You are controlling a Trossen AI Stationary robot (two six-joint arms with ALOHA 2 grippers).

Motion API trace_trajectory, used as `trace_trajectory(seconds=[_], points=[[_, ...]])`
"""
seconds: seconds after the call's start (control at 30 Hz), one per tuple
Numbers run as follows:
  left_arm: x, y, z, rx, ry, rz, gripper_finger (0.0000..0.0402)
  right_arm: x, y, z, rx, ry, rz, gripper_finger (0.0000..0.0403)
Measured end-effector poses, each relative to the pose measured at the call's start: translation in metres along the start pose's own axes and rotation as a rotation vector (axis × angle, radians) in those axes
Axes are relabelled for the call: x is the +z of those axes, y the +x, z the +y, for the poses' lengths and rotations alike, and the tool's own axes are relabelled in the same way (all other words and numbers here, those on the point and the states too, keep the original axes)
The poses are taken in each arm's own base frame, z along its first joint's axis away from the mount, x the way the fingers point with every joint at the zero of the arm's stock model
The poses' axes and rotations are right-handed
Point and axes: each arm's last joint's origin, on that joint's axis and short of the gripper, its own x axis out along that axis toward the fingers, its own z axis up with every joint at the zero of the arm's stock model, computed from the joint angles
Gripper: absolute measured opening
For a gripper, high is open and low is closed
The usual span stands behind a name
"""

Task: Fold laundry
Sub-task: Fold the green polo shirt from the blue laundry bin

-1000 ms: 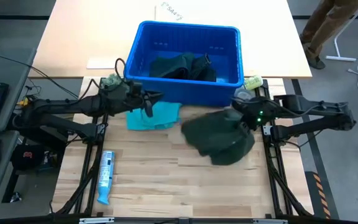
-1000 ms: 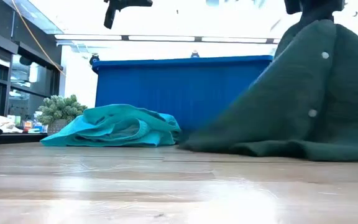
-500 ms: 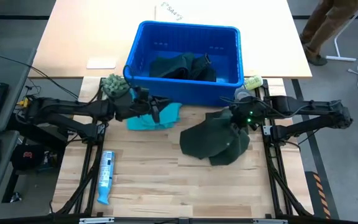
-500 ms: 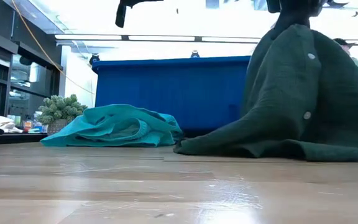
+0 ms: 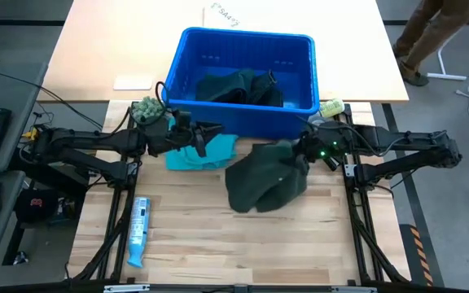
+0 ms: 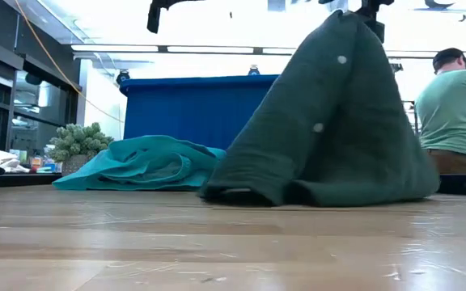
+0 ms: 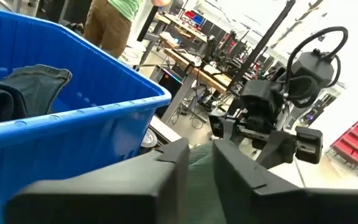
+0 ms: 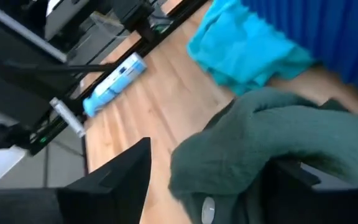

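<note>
the green garment (image 5: 265, 177) has been carried toward the table's middle over the last second and now lies heaped on the wood, draped up to a peak under the right gripper (image 5: 304, 149). in the right wrist view the cloth lies between that gripper's fingers (image 8: 114, 174), which stand wide apart; whether any fold is pinched cannot be told, and the jaws have been opening through this second, so a release seems to be under way. the left gripper (image 5: 210, 130) has swung inward and hangs above the turquoise shirt (image 5: 204, 150), just in front of the bin (image 5: 181, 61); its fingers (image 7: 166, 168) show a narrow gap with nothing between them.

for the task this is taken to mean that the green garment is being set down for spreading; no fold has yet been made, and the turquoise shirt lies crumpled beside it. more dark cloth (image 5: 238, 87) is left in the bin.

the wooden table (image 5: 218, 244) also carries a small blue-and-white packet (image 5: 138, 230) near the left edge and a small potted plant by the bin's corner. beyond the table, a person in a green top (image 6: 455, 105) is seen in the low view.
</note>
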Motion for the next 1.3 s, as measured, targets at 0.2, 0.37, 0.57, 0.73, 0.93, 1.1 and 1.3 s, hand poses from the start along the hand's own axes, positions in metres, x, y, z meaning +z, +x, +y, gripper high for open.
trace_trajectory(seconds=[0.2,0.37,0.57,0.73,0.93,1.1,1.3], points=[[0.001,0.0,-0.002,-0.043,-0.055,0.011,0.0129,-0.004,0.0,0.004,0.115,0.054,0.1,0.0228],[0.001,0.0,-0.004,-0.103,-0.064,0.038,0.0147,-0.016,-0.012,0.001,0.044,0.083,0.268,0.0227],[0.0,0.0,-0.003,-0.079,-0.026,0.037,0.0149,-0.013,-0.037,-0.006,-0.352,-0.009,0.22,0.0227],[0.0,0.0,-0.002,-0.049,0.019,0.015,0.0149,0.006,-0.034,0.003,-0.451,-0.089,0.078,0.0227],[-0.014,0.001,0.01,0.119,0.103,0.11,0.0091,0.011,-0.001,-0.003,-0.515,-0.113,0.174,0.0145],[-0.026,0.009,0.033,0.339,0.067,0.179,0.0011,0.022,0.042,-0.013,-0.549,-0.153,0.176,0.0017],[-0.026,0.034,0.074,0.489,0.054,0.189,0.0001,0.049,0.074,-0.043,-0.677,-0.11,0.091,0.0002]])
